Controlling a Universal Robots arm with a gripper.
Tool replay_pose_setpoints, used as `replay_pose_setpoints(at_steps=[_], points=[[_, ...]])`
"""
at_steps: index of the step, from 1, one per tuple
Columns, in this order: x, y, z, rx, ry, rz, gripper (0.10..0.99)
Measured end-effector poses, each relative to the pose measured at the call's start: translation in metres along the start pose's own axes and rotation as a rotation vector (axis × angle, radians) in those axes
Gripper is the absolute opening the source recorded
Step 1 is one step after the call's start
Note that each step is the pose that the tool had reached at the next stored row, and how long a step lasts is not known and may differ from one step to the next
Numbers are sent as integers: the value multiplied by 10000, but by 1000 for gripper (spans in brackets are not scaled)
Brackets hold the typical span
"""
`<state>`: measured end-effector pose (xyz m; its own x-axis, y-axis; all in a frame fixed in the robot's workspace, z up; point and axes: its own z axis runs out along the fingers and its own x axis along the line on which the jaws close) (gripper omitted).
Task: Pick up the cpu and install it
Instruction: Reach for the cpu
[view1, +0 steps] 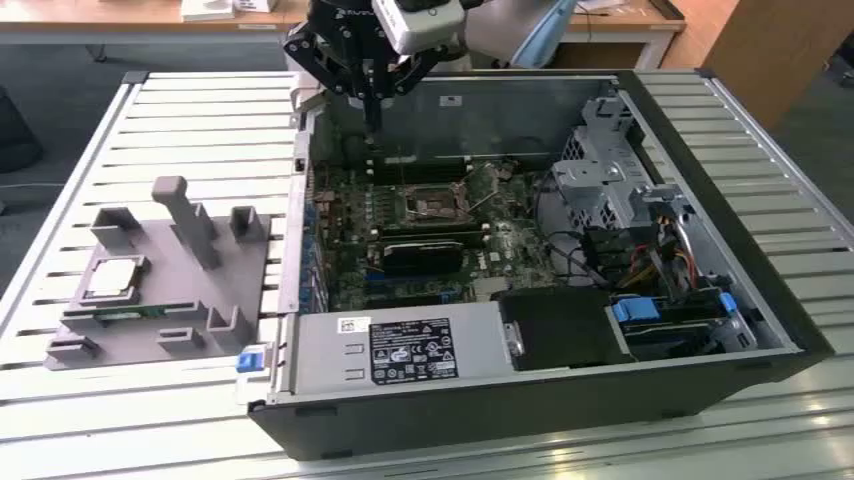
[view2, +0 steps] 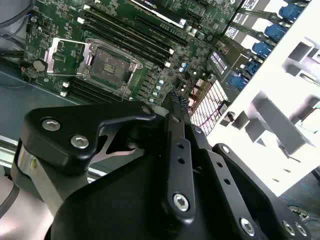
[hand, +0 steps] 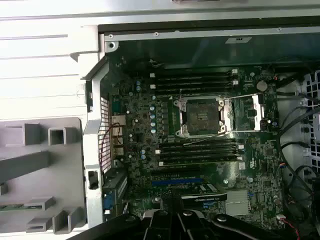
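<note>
Since nothing has been lifted yet, the small flat square silver-topped cpu (view1: 114, 276) lies in the grey moulded plastic fixture (view1: 194, 292) on the white slatted table (view1: 80, 130) — beside the open black computer case (view1: 534, 412). Inside, the metal-framed socket (view1: 438, 207) on the green motherboard (view1: 514, 240) stands open and vacant, ready for a chip. Beyond it, the black gripper (view1: 374, 140) hangs over the board, fingers closed on nothing — well apart from the cpu.

All views (exterior farthest) share the motherboard (view1: 400, 200) (view2: 65, 30) (hand: 145, 115).
</note>
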<state>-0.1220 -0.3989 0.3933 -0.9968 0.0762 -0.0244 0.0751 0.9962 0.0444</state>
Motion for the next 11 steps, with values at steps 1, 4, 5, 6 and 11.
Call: replay_pose_setpoints(at_steps=[1,4,5,6,11], points=[[0,0,0,0,-1,0,106],[6,0,-1,1,0,1,106],[23,-2,-1,1,0,2,106],[46,-4,-2,1,0,-1,106],[196,-15,-5,0,0,1,106]])
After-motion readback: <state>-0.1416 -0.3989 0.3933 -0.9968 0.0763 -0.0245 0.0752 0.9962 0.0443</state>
